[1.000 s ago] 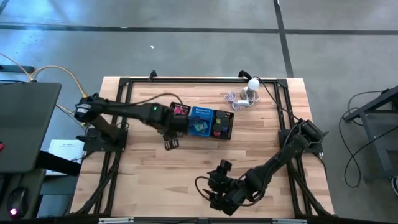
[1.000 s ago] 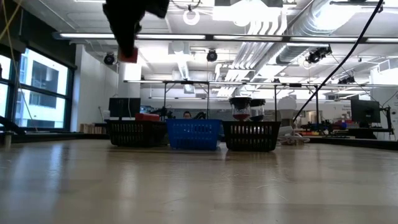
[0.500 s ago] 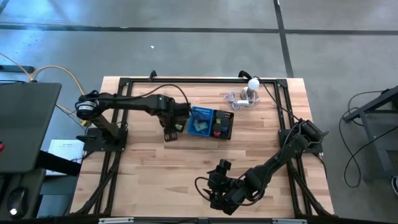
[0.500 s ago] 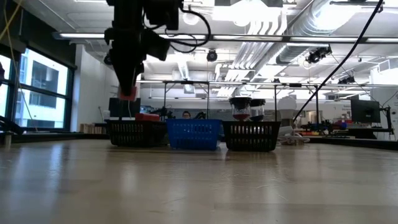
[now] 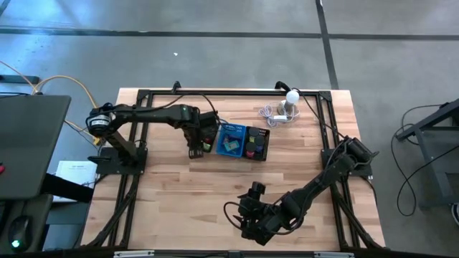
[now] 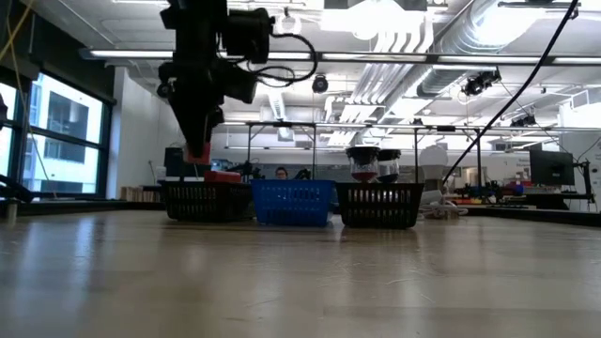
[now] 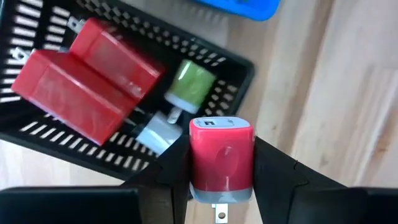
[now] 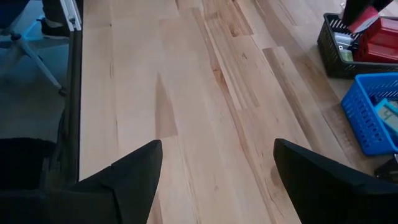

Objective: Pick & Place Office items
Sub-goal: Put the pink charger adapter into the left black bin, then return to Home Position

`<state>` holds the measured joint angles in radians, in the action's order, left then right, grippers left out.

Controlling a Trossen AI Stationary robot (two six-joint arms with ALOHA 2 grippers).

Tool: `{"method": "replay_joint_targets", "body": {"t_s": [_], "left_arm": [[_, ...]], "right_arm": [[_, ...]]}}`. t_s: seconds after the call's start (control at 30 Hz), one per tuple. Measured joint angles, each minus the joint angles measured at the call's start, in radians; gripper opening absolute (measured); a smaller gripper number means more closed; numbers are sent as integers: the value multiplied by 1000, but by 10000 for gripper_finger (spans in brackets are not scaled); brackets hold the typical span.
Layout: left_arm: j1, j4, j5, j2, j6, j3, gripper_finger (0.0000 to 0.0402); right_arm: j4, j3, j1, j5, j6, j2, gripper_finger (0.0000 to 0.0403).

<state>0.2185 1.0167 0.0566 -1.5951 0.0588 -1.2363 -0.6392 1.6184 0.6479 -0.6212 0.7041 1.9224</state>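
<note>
My left gripper point(image 7: 221, 186) is shut on a red block point(image 7: 221, 155) with a small port on its free end. It hangs over the near rim of the black mesh tray's left section point(image 7: 236, 68), shown in the low view as gripper point(image 6: 197, 148) above tray point(image 6: 207, 200). In that section lie two red blocks point(image 7: 81, 87), a green piece point(image 7: 193, 84) and a white piece point(image 7: 158, 132). From above, the left arm point(image 5: 195, 140) covers that end of the tray point(image 5: 259, 154). My right gripper point(image 8: 217, 180) stands open over bare wood near the table's front edge point(image 5: 251, 218). My left gripper pinches the red block by its two opposite sides point(image 7: 196, 171), one finger point(image 7: 171, 177) on each. The fingers come from above, pointing steeply down. The block is lifted clear above the tray, port end turned toward my wrist camera, with a metal prong point(image 7: 219, 216) showing at its opposite end.
The tray's blue middle section point(image 5: 231, 140) and its right black section point(image 5: 255, 145) hold several small pieces. A white ball-topped gadget with a cable point(image 5: 289, 104) stands at the far right. Black frame rails point(image 5: 143, 97) run round the table. Bare wood point(image 5: 186, 201) lies toward the front.
My left gripper has come down with the red block and moved toward the table's far edge, up to the tray's left section, rolling its wrist on the way. The block stays in the hold.
</note>
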Motion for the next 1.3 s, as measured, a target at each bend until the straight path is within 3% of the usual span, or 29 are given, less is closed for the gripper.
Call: {"method": "replay_joint_targets", "body": {"t_s": [0.5,0.73,1.0,1.3], "left_arm": [[103,-102,6,0,85,91,123],[114,-102,73,-18,87,96,125],[106,-108,40,-33,101,96,236],[91,-78,37,-25,80,92,256]], "right_arm": [[0,0,-22,22,2,0,298],[1,0,-23,23,2,0,298],[1,0,-22,24,6,0,298],[4,0,-22,43,5,0,298]]}}
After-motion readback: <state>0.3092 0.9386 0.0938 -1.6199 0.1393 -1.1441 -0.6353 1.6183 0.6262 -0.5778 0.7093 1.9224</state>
